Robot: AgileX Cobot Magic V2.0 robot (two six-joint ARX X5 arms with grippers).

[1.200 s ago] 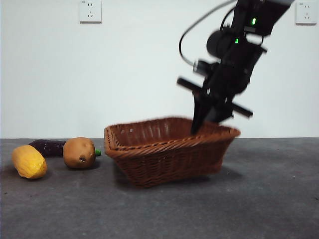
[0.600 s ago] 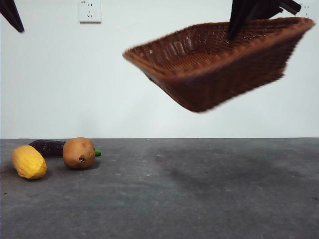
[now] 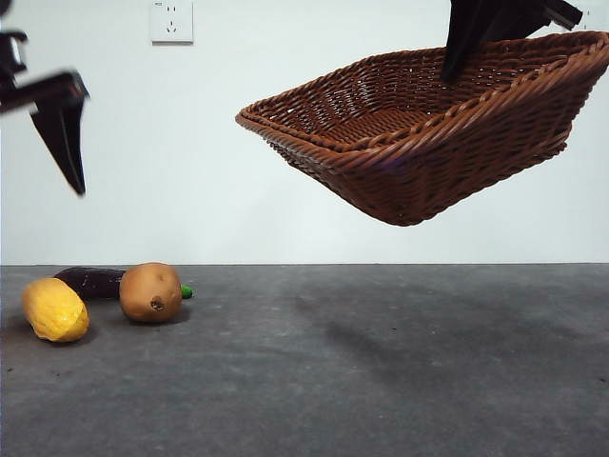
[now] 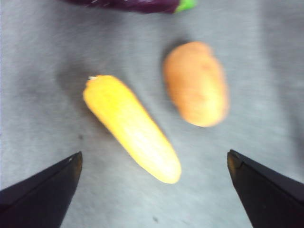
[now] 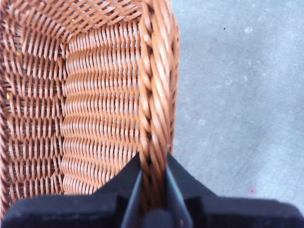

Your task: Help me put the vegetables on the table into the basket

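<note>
The wicker basket [image 3: 419, 133] hangs tilted high above the table [image 3: 381, 381], empty inside. My right gripper [image 5: 153, 183] is shut on its braided rim [image 5: 156, 95], at the upper right in the front view [image 3: 457, 52]. Three vegetables lie at the table's left: a yellow bumpy one [image 3: 55, 308], a tan potato [image 3: 151, 291] and a purple eggplant [image 3: 91, 282] behind them. My left gripper [image 3: 59, 133] hovers open above them. The left wrist view looks down on the yellow one [image 4: 133, 126], the potato [image 4: 195, 83] and the eggplant [image 4: 137, 4], with the gripper [image 4: 154, 190] wide open.
A white wall with two power sockets [image 3: 171, 21] stands behind the table. The basket casts a faint shadow [image 3: 400, 324] on the grey surface at the middle right.
The basket went from resting on the table to hanging high in the air, and now holds steady. My left gripper has come down into view at the upper left, above the vegetables.
</note>
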